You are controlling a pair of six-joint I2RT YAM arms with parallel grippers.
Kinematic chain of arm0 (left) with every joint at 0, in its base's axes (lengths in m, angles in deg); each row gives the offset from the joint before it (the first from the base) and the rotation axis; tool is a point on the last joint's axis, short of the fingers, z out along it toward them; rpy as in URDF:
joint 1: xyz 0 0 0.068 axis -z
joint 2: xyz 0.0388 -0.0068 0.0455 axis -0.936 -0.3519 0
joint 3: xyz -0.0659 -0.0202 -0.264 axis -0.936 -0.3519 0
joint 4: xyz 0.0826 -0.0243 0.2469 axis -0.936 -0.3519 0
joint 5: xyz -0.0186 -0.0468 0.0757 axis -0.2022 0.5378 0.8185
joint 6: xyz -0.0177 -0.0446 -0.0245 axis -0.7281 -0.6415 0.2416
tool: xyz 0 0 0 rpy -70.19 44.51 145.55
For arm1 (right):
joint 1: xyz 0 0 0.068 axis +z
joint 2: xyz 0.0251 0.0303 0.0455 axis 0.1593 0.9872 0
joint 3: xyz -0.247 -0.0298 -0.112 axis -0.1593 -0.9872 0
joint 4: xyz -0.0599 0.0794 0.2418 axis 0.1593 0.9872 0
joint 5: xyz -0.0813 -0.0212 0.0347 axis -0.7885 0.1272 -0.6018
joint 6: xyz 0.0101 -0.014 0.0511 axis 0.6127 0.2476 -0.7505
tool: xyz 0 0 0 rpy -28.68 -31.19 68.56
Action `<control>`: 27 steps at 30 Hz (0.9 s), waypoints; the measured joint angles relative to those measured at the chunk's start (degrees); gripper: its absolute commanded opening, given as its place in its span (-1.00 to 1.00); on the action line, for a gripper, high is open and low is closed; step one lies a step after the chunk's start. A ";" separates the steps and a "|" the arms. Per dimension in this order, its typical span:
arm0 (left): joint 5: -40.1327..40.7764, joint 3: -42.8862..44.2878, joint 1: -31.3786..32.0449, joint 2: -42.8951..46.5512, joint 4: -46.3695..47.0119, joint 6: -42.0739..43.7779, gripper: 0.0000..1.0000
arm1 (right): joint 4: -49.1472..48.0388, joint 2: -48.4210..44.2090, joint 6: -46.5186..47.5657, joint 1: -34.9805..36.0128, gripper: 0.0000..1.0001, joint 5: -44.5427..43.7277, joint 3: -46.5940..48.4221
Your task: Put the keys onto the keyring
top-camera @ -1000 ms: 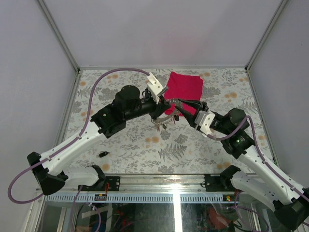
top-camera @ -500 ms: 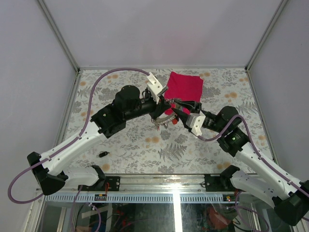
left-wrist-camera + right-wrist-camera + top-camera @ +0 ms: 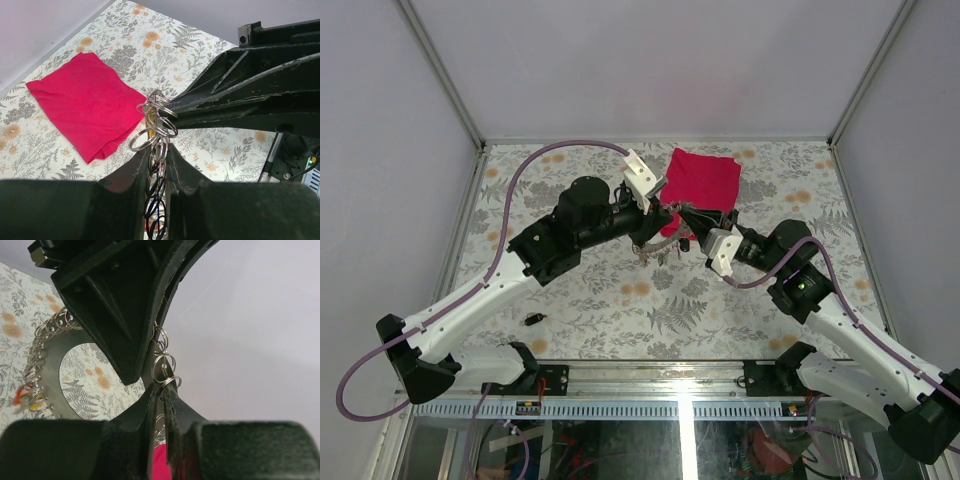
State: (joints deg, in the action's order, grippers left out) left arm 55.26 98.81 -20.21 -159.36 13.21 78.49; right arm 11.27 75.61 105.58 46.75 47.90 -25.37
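Right now my left gripper [image 3: 159, 150] is clamping narrow on the keyring [image 3: 50, 350], fingers nearly together at the lower middle of the left wrist view. My right gripper [image 3: 161, 392] is pinching its tips on one wire loop [image 3: 167, 381] at the ring's rim, lower middle of its own view. Both are holding the keyring in the air, above the table. It is showing as a flat, wide grey metal band with an open centre, small wire loops crowding its rim. Keys [image 3: 22, 396] with red and yellow heads are dangling at that view's left edge. A red cloth [image 3: 87, 100] is lying on the flowered table [image 3: 220, 150], upper middle.
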 measured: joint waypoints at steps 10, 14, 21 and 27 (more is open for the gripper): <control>0.31 0.00 0.00 0.00 0.00 0.00 -1.00 | -1.29 -0.15 -1.79 0.20 -0.93 -2.80 0.07; 0.31 0.00 0.00 0.00 0.00 0.00 -1.00 | -1.33 -0.35 -2.93 0.26 -0.96 -3.41 0.07; 0.72 0.00 0.00 0.00 0.28 0.00 -1.00 | -1.62 -0.61 -5.20 0.35 -1.00 -5.03 0.07; 0.92 0.00 0.00 0.00 0.90 0.04 -1.00 | -3.28 -0.59 -12.66 0.57 -1.00 -8.07 0.07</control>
State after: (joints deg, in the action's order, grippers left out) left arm 56.18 98.81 -20.21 -159.36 14.11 78.54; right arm 7.99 75.02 92.92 47.31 39.83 -25.31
